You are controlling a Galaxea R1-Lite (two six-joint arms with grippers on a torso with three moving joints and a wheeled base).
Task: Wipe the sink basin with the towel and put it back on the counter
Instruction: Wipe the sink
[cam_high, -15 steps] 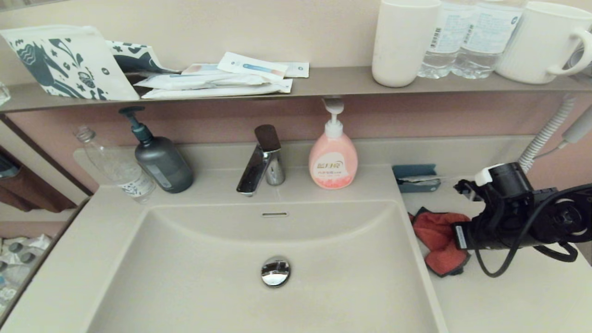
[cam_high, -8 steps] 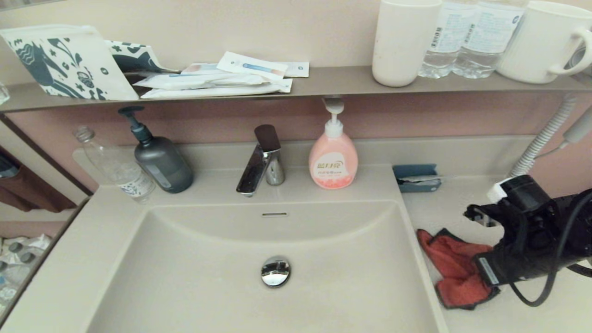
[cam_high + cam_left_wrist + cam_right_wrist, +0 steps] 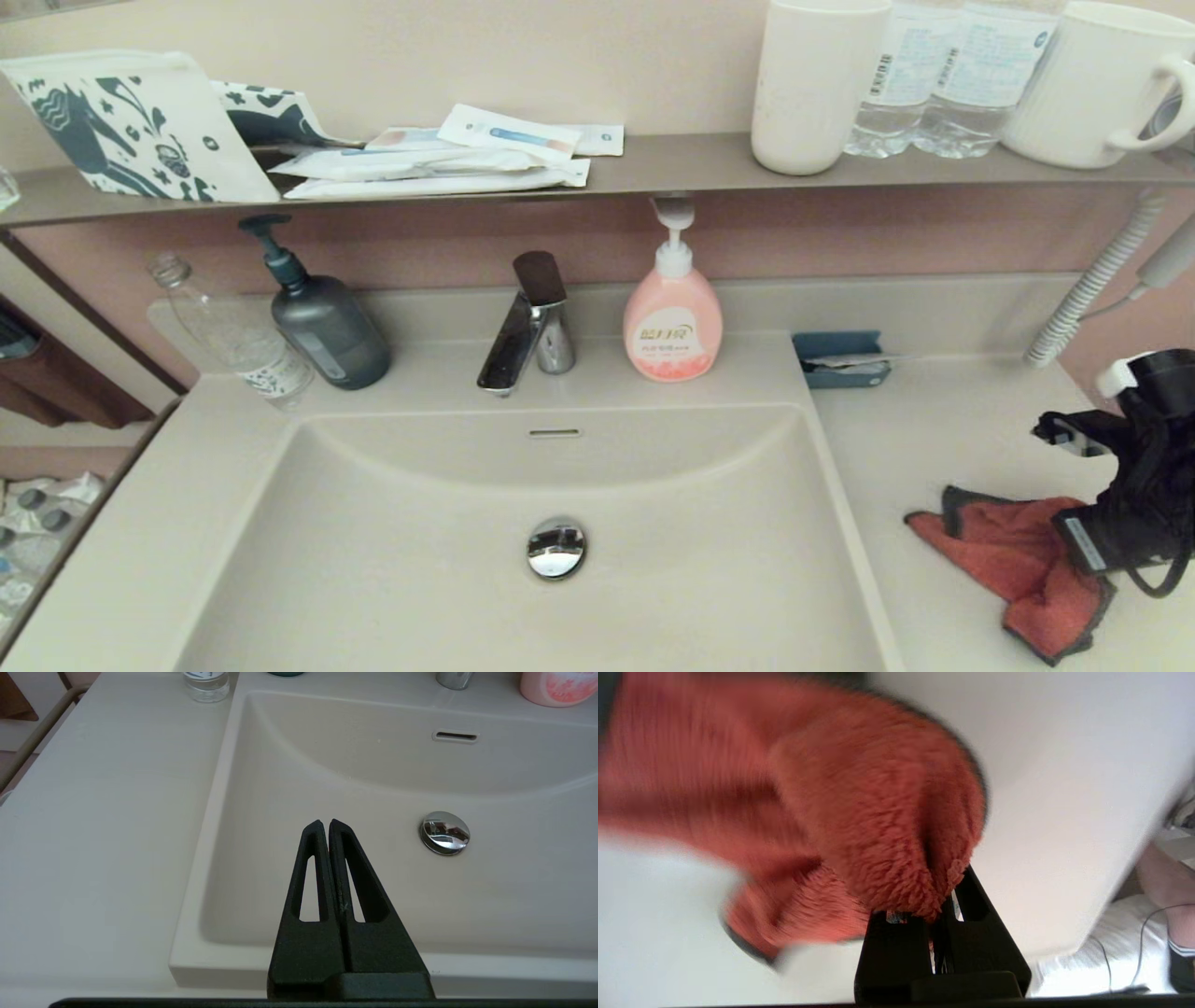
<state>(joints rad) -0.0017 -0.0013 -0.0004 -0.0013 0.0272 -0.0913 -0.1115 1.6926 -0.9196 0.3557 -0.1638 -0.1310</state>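
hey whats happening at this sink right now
The right gripper is shut on the small red-orange fluffy towel, holding it over the smooth beige counter to the right of the large beige sink basin. The towel has been carried away from the basin's edge over the last second. The left gripper hangs shut over the basin, idle.

The head view looks down from above on the sink basin (image 3: pixel 523 560) and counter (image 3: pixel 934 439). The left wrist view sits low over the basin's near rim, sharing the drain plug (image 3: pixel 444 832). The right wrist view presses close against the towel (image 3: pixel 859 812).
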